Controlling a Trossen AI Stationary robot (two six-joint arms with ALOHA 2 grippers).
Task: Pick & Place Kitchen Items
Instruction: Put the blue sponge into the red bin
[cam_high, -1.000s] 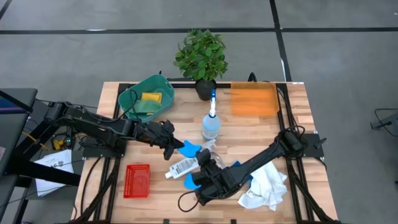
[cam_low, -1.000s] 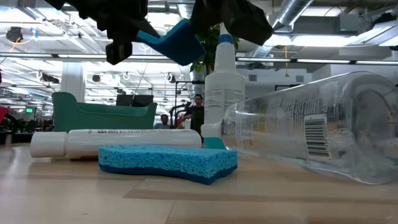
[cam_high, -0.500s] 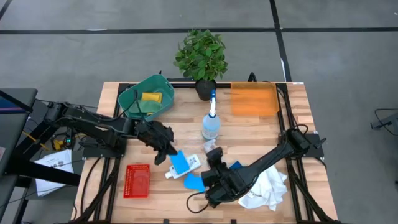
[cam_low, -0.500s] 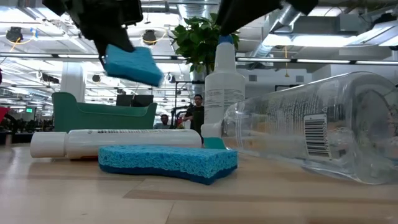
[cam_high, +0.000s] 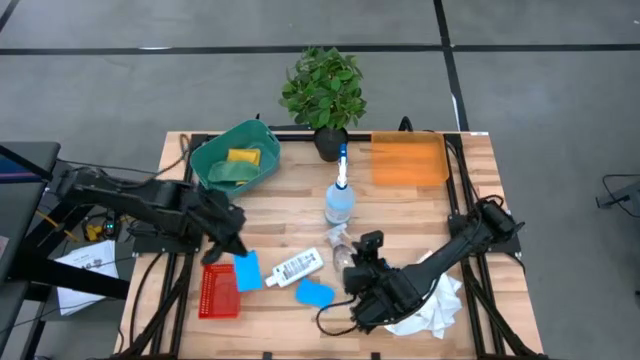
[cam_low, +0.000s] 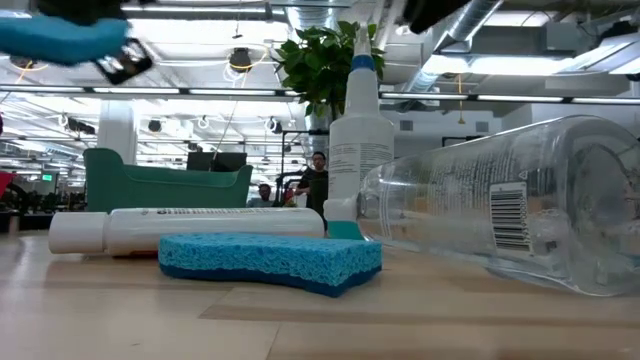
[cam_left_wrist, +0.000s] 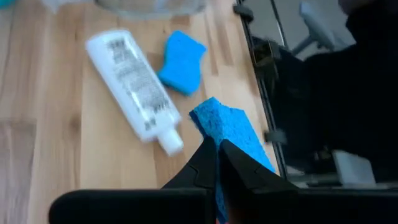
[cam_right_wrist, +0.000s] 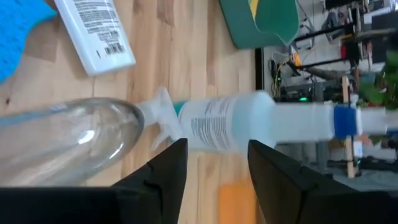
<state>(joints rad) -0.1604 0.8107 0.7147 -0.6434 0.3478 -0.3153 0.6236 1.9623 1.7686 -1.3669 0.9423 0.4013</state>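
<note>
A blue sponge (cam_high: 246, 270) is clamped in the left hand (cam_high: 232, 252), directly beside the red basket (cam_high: 220, 290); basket probably the nearer drop. Right hand (cam_high: 366, 262) is spread, empty.

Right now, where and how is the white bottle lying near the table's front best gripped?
The small white labelled bottle lies flat on the table, slanted, cap toward the front left. Come from straight above and close the fingers across its mid-body, crosswise to its long axis. The blue sponge lies just clear of it.

open-plan lab/office: exposed ceiling ducts (cam_low: 470, 20), strip lights, person (cam_low: 317, 178) behind table.
</note>
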